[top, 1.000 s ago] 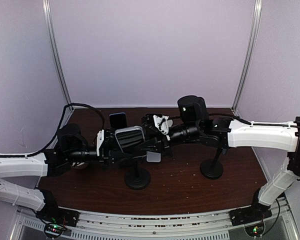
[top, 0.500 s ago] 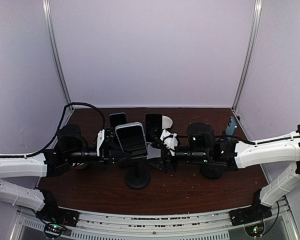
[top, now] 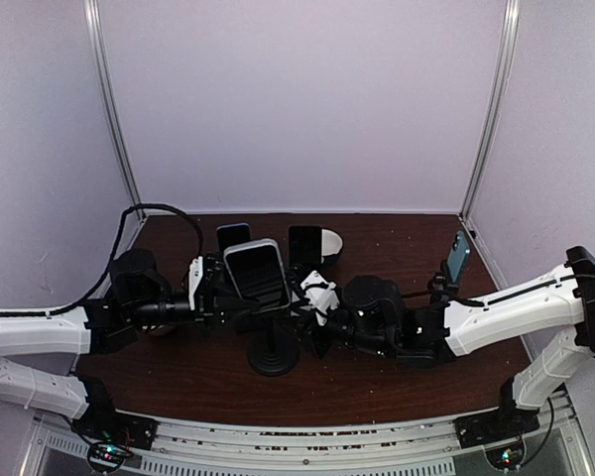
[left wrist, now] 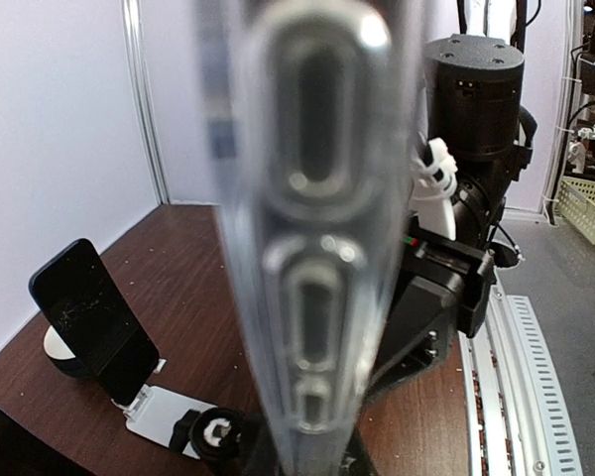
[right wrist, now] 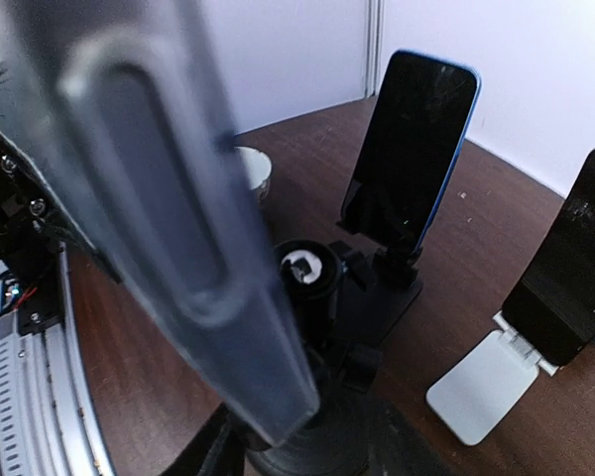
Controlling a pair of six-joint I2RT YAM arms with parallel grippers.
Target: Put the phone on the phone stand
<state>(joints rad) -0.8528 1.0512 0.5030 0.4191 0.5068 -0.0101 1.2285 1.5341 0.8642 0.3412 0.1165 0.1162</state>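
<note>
White and black, the left arm (top: 40,327) is lying low and nearly level, stretching from the left edge toward the middle of the table (top: 377,382). Its left gripper (top: 216,297) is pointing to the right and is pressing closed on the left edge of the phone (top: 255,273). In the left wrist view this edge is filling the centre of the picture, very near and blurred.

The right arm (top: 506,307) is coming down from its raised shoulder on the right, with the wrist hanging low over the wood. Its right gripper (top: 305,305) is pointing left, just beside the lower right part of the phone. How wide its fingers are standing I cannot tell – the right wrist view is showing the phone's blurred grey side across the frame.

The phone is standing in portrait, leaning back a little, above the phone stand (top: 273,355), which is showing a black stem and a round black base. Whether it is already resting in the holder I cannot tell. It is wearing a silver-grey case around a dark screen, and long oval buttons (left wrist: 312,248) are showing along its edge.

Behind it, a blue phone (top: 233,236) and a dark phone (top: 305,245) are sitting on their own stands, the dark one just beside a white bowl (top: 331,241).
</note>
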